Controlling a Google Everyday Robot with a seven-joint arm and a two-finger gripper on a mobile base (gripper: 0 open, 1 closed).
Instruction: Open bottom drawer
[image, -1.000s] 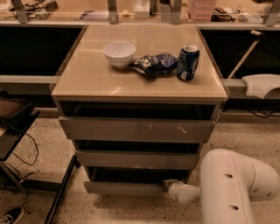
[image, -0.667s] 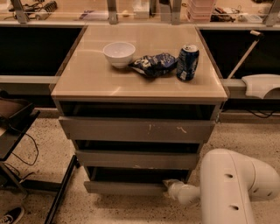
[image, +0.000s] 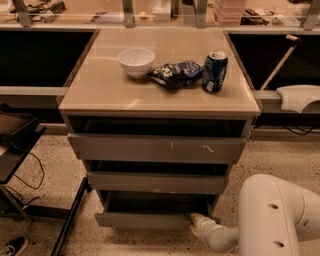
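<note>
Your claw (image: 199, 225) sits low at about 5 o'clock in the view, right at the right-hand end of the bottom drawer's (image: 145, 220) front and just above the speckled floor (image: 55, 175). You cannot tell how far it is open, or whether it has hold of the drawer edge; it looks to be touching or just beside it. The bulky white arm (image: 272, 215) behind it fills the corner at 4 to 5 o'clock.

The bottom drawer is the lowest of three grey fronts, at 6 o'clock from the desk top. It stands out a little from the cabinet, with a dark gap showing above its front. Directly above it, the middle drawer (image: 155, 182) also juts out slightly. Above that, the top drawer (image: 155, 148), widest of the three, carries pale scratches toward its right side.

On the tan desk (image: 100, 95), past the drawers, a white bowl (image: 136, 61) stands toward 9 o'clock from the centre of the top. A crumpled dark blue snack bag (image: 176, 73) lies just beside it at its 3 o'clock. A blue drinks can (image: 214, 72) stands upright close against the bag's right end.

At 7 o'clock, in the floor corner, you see the toe of a dark shoe (image: 12, 246).
</note>
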